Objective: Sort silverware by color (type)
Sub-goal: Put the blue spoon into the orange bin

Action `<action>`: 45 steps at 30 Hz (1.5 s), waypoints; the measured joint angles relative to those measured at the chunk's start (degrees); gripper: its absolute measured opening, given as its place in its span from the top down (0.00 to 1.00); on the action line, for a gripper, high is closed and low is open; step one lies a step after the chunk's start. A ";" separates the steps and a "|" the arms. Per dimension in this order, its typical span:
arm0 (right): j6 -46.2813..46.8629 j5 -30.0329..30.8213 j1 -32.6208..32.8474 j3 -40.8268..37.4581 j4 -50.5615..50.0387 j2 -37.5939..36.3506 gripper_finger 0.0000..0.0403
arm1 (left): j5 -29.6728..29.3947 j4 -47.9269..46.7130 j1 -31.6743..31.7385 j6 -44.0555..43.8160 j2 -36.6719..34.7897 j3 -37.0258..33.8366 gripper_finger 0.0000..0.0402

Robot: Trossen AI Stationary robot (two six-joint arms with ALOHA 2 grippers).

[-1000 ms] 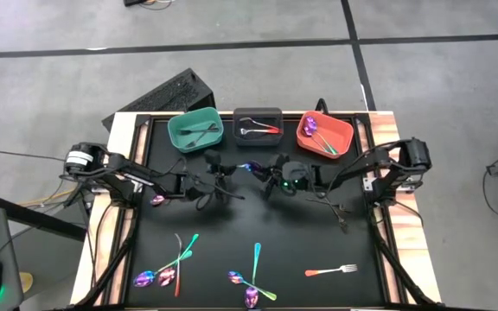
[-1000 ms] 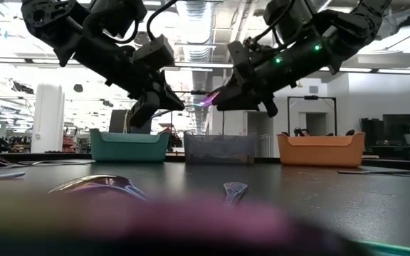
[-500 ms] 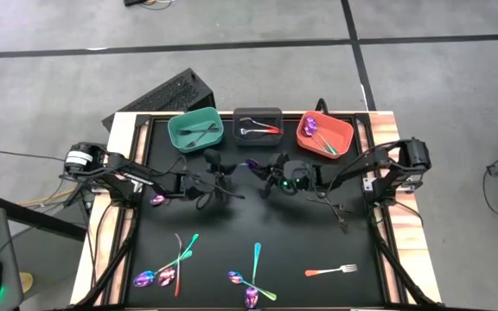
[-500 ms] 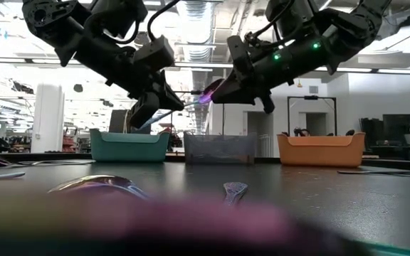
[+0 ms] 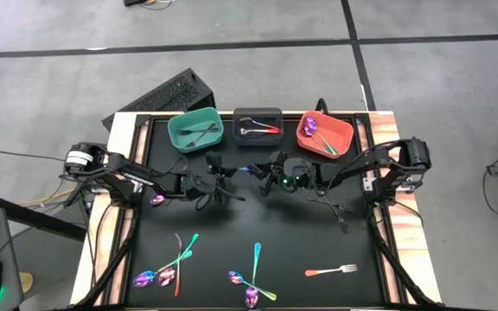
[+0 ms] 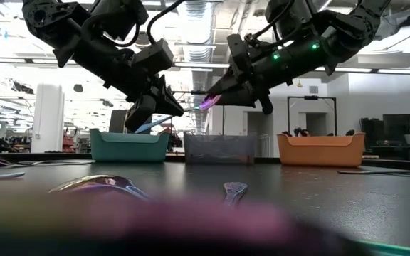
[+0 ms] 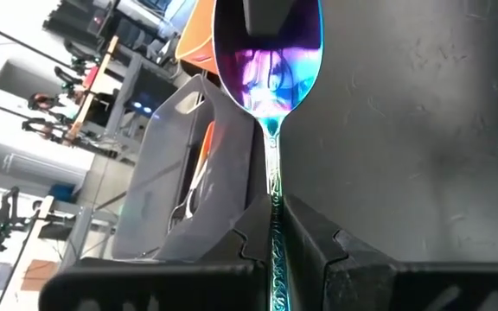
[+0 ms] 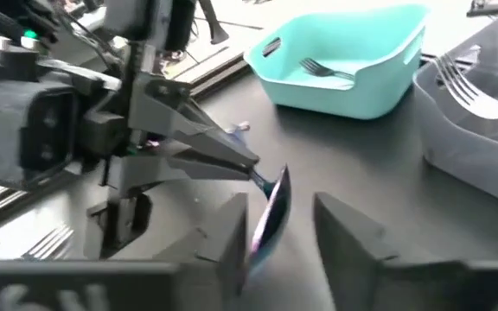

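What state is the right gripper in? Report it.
Open. The right gripper has its fingers apart around the bowl of the iridescent spoon, whose handle the left gripper pinches.

No text, label, brand, number or sign can be read in any of the views.
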 joint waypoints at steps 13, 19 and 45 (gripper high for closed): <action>-0.60 4.38 -1.17 0.10 -11.53 -2.48 0.98 | -2.27 0.01 -0.04 -5.15 -0.19 -0.07 0.91; -2.74 13.32 -2.60 0.06 -25.43 -12.11 0.97 | -18.80 -2.34 -0.11 -5.16 -0.26 -0.04 0.78; 31.56 36.98 -5.22 0.00 -96.21 -45.01 0.97 | -15.39 -11.28 2.58 -15.52 -0.28 -0.04 0.73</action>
